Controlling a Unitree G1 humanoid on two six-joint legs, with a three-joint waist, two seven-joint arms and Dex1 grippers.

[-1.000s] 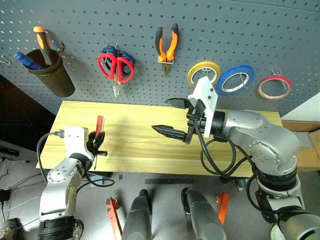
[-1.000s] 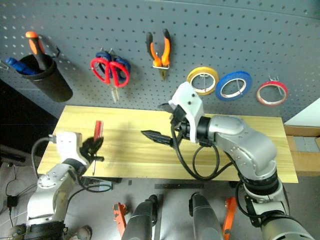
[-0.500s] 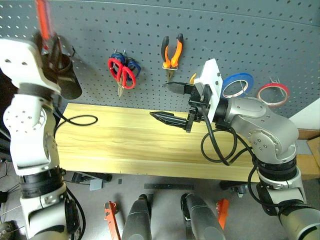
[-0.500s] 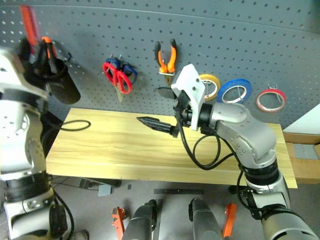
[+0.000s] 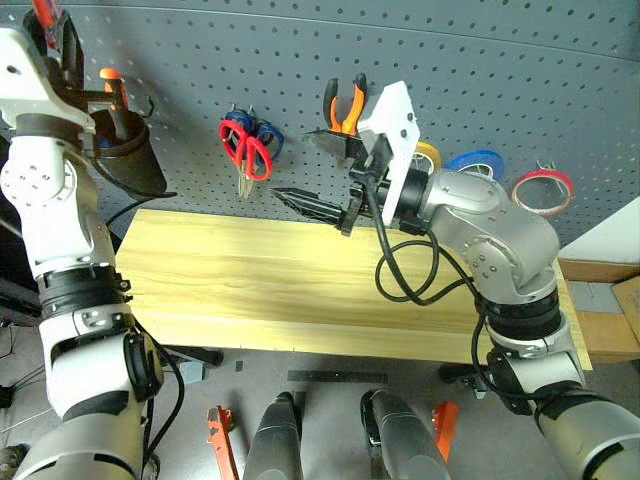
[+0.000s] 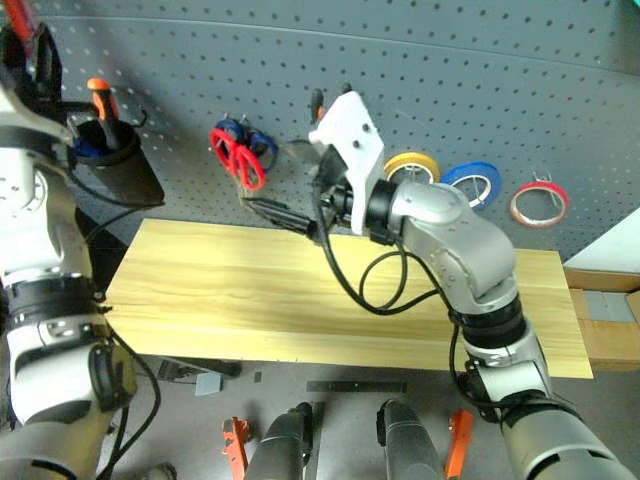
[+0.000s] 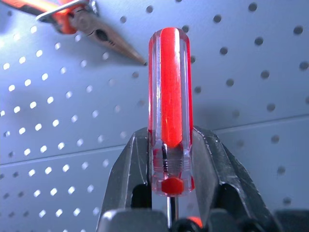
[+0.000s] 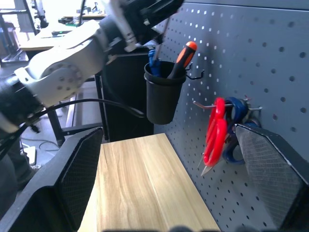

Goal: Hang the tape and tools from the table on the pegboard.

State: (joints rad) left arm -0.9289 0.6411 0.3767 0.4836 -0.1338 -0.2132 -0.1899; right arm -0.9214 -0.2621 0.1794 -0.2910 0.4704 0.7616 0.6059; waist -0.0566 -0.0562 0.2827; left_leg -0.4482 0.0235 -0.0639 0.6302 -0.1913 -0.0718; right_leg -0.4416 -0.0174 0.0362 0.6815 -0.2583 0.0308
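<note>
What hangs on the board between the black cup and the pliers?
Scissors: a red-handled pair over a blue-handled pair, between cup and pliers, seen in the left eye view.

Grey-blue pegboard dotted with pale holes; light-wood table with visible grain; red-cored clear screwdriver handle; red scissors; black cup.

A black cup hangs on the wall panel up to my left, holding an orange-handled screwdriver and a blue-handled tool that lean against its rim. Blue-handled scissors share a hook behind a red pair. Further to my right I see a yellow tape roll and then a blue tape roll, just beside each other.
</note>
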